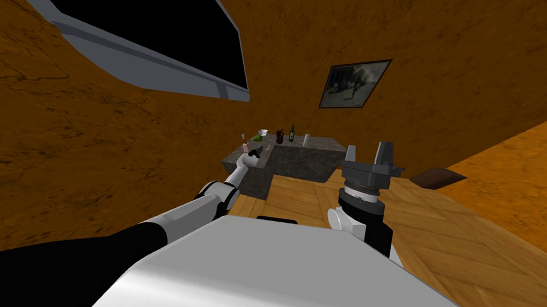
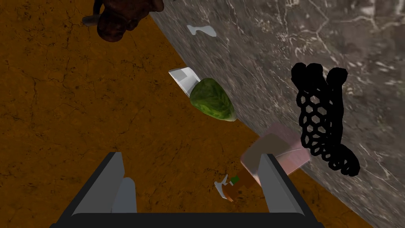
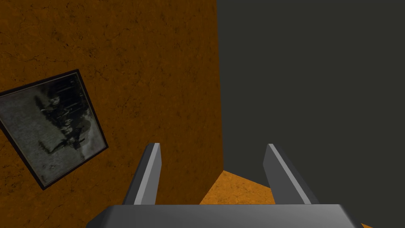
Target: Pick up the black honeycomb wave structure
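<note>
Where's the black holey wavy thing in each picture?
Head view: too small to pick out; look on the grey counter by the left gripper.
Left wrist view: the black honeycomb wave lies on that counter, just past one open finger.
Right wrist view: the right gripper is open, held away from the counter.
Shared landmark: the green vegetable, a green speck on the counter in the head view.

The counter [image 1: 303, 158] sits mid-frame against the wall, with the left tool [image 1: 253, 156] over its left end and the right tool [image 1: 367, 153] to the lower right, short of the counter. On the counter, the honeycomb [image 2: 324, 118] lies out from the wall. A box [image 2: 284, 146] is just beside it at the wall edge, a cabbage [image 2: 211, 99] farther along that edge, and bottles [image 1: 292, 133] beyond.
</note>
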You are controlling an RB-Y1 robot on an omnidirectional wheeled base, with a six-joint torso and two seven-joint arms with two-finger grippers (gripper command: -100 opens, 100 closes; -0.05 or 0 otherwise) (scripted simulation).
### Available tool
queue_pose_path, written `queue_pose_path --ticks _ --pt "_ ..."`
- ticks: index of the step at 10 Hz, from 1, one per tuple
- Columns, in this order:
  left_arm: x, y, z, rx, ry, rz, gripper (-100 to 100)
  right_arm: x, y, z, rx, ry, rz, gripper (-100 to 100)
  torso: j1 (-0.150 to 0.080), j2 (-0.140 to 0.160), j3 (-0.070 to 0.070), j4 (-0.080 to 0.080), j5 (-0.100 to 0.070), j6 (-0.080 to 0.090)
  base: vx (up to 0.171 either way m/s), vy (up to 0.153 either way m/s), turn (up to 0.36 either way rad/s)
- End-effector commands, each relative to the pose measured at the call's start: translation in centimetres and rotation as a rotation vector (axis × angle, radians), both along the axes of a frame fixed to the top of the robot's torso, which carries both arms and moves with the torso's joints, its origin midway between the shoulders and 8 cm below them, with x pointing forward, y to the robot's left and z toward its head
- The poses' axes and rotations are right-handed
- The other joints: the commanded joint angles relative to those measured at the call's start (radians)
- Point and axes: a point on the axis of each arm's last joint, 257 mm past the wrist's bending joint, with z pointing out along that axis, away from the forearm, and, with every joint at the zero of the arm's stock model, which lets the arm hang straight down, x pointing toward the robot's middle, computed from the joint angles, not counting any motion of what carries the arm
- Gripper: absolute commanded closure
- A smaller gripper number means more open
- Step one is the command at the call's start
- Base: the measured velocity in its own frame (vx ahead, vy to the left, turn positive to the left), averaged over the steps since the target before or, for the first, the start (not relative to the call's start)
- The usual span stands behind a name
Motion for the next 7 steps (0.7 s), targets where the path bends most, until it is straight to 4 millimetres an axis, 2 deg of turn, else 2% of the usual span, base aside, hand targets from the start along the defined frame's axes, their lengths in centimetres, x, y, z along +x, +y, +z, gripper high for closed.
queue_pose_path --ticks 1,2,3,5,6,7 --pt "0.6 0.9 0.1 -0.001 0.037 0.027 -100 0.0 0.0 0.0 0.0 0.0 0.0 0 0.0 0.0 0.0 0.0 0.0 0.0 0.034 -0.008 0.056" --pt "0.3 1.4 -1.3 0.002 0.064 0.036 -100 0.0 0.0 0.0 0.0 0.0 0.0 0 0.0 -0.001 0.0 0.0 0.0 0.0 0.043 -0.007 0.038" --pt "0.8 2.1 -0.5 -0.004 0.086 0.057 -100 0.0 0.0 0.0 0.0 0.0 0.0 0 0.0 -0.001 -0.001 0.0 0.0 0.0 0.062 -0.01 0.063" --pt "0.8 3.4 -1.6 -0.008 0.145 0.09 -100 0.0 0.0 0.0 0.0 0.0 0.0 0 -0.001 -0.002 -0.001 0.0 0.0 0.0 0.059 -0.011 0.046" --pt "0.4 3.8 -2.9 -0.006 0.173 0.1 -100 0.0 0.0 0.0 0.0 0.0 0.0 0 0.0 -0.003 -0.001 0.0 0.0 0.0 0.052 -0.011 0.037" --pt "0.3 4.9 -3.4 -0.015 0.218 0.128 -100 0.0 0.0 0.0 0.0 0.0 0.0 0 0.0 -0.002 -0.001 -0.001 0.0 0.0 0.057 -0.016 0.062"
